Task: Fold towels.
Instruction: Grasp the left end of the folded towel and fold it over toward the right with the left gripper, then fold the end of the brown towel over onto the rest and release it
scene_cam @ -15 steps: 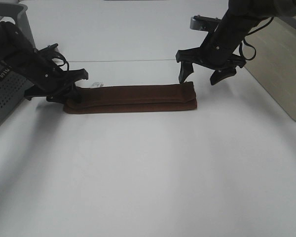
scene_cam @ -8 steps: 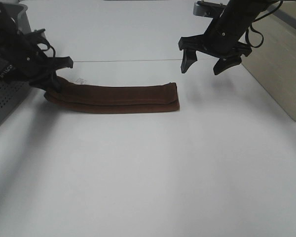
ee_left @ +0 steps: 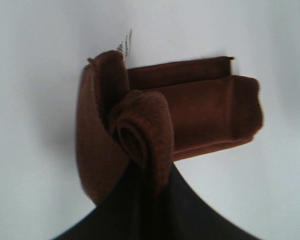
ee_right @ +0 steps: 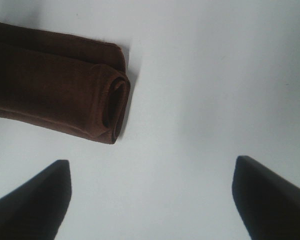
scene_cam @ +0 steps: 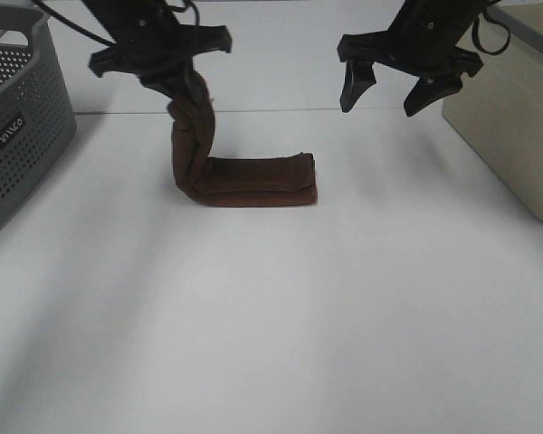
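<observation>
Left gripper [scene_cam: 183, 89] clamps one end of the brown towel [scene_cam: 253, 179] aloft — the rest lies lengthwise across the counter [scene_cam: 271, 325], its free end pointing toward the right gripper [scene_cam: 383, 101], which hangs spread wide, empty, above and beside it.

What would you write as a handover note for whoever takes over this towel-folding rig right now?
Left gripper: shut on one end of the towel, holding it up above the table.
Right gripper: open, empty, in the air near the towel's other end.
Towel: already folded into a long narrow strip; one part lies flat on the table, the rest hangs from the left gripper.
Left to do: probably carry the raised end over onto the lying end, set it down, let go.
</observation>
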